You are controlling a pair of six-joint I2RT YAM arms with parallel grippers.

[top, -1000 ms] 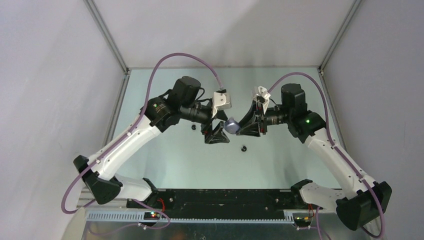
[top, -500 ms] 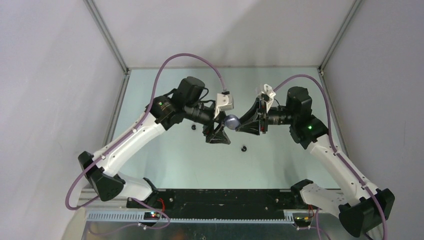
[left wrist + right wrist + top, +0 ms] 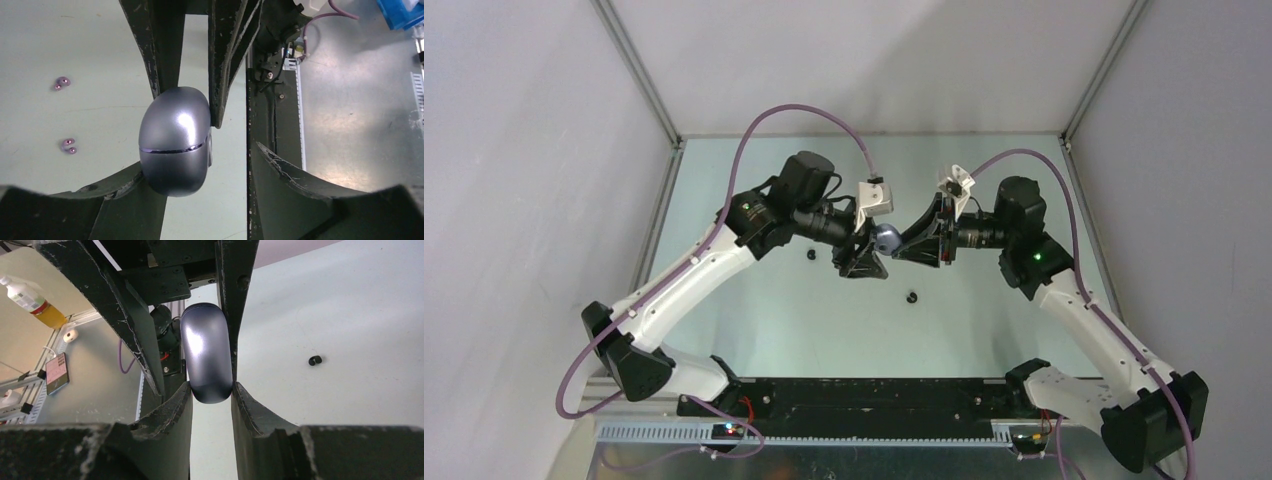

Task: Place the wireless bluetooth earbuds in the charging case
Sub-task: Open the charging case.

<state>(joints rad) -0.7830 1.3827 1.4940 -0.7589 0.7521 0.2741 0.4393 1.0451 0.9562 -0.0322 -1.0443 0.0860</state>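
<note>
The charging case (image 3: 886, 238), a closed glossy grey-purple shell, hangs above the table between both arms. My right gripper (image 3: 211, 387) is shut on the case (image 3: 206, 357), one finger flat against each side. My left gripper (image 3: 202, 160) stands open around the case (image 3: 172, 140): its left finger touches the shell from below, while its right finger (image 3: 280, 170) is apart from it. Two purple earbuds (image 3: 62, 83) (image 3: 69, 145) lie on the table in the left wrist view. A black earbud (image 3: 314, 360) lies on the table in the right wrist view.
Two small dark buds (image 3: 811, 254) (image 3: 912, 296) lie on the pale green table (image 3: 984, 330) below the arms. Grey walls with metal posts (image 3: 639, 70) close in the back and sides. A black rail (image 3: 874, 395) runs along the near edge.
My left gripper's jaws have narrowed around the case and one finger now touches it. My right gripper has shifted slightly towards the back. The right grip is unchanged.
</note>
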